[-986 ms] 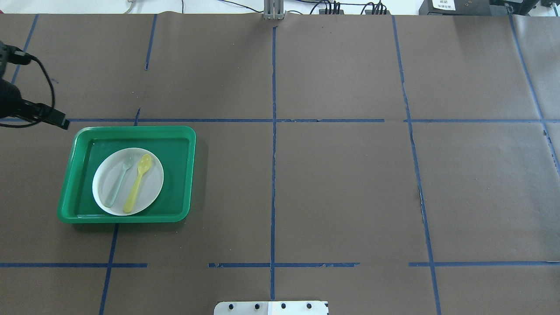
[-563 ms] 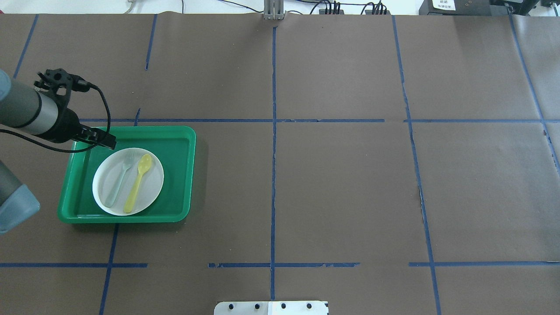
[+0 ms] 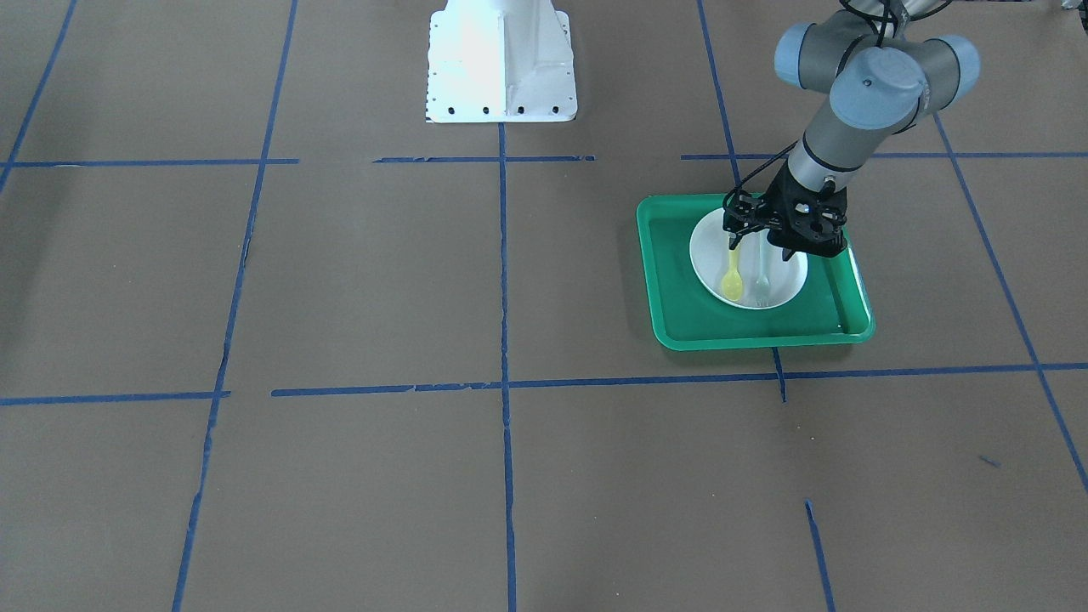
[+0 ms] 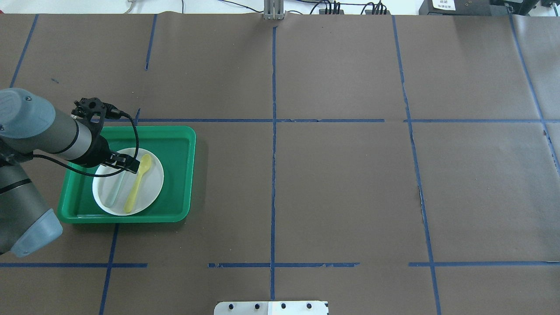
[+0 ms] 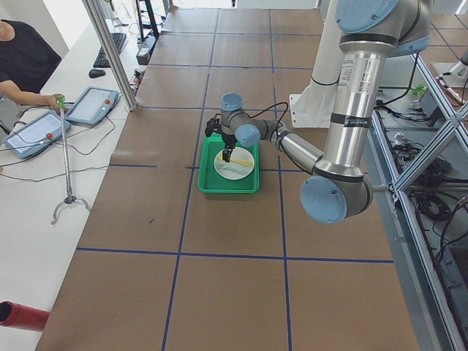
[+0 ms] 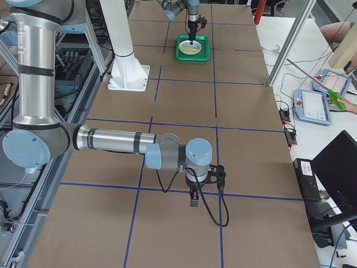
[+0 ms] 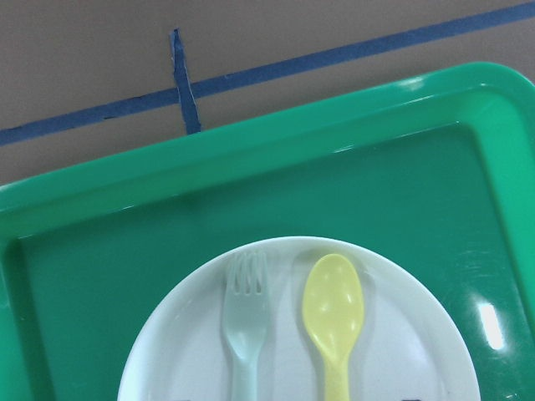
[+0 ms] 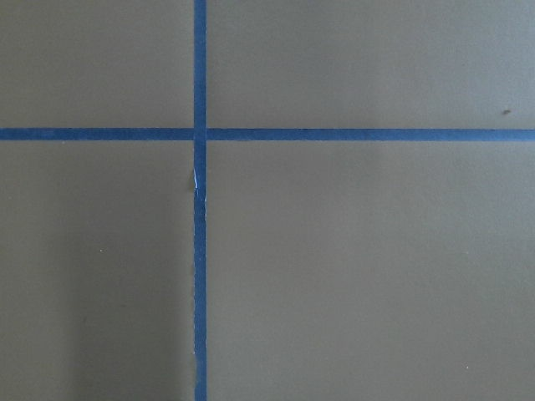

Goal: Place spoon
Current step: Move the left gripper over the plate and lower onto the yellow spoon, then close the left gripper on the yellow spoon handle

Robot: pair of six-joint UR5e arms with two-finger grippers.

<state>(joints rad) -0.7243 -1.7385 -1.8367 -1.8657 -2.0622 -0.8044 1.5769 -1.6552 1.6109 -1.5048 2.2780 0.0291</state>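
The yellow spoon (image 4: 138,181) lies on a white plate (image 4: 153,188) inside a green tray (image 4: 175,144), bowl end towards the far side. It also shows in the front view (image 3: 733,280) and the left wrist view (image 7: 334,317). My left gripper (image 4: 124,162) hangs pointing down over the plate's far part, above the spoon and fork. In the front view it (image 3: 759,251) looks open and empty. My right gripper (image 6: 192,200) shows only in the exterior right view, low over bare table far from the tray. I cannot tell whether it is open or shut.
A pale grey-green fork (image 4: 114,188) lies on the plate beside the spoon, on its left in the overhead view. Brown paper with blue tape lines (image 4: 273,175) covers the table. The robot's white base (image 3: 501,59) stands at the table's near edge.
My left arm has swung in from the table's left edge to above the tray and plate. The spoon, fork, plate and tray have not moved.
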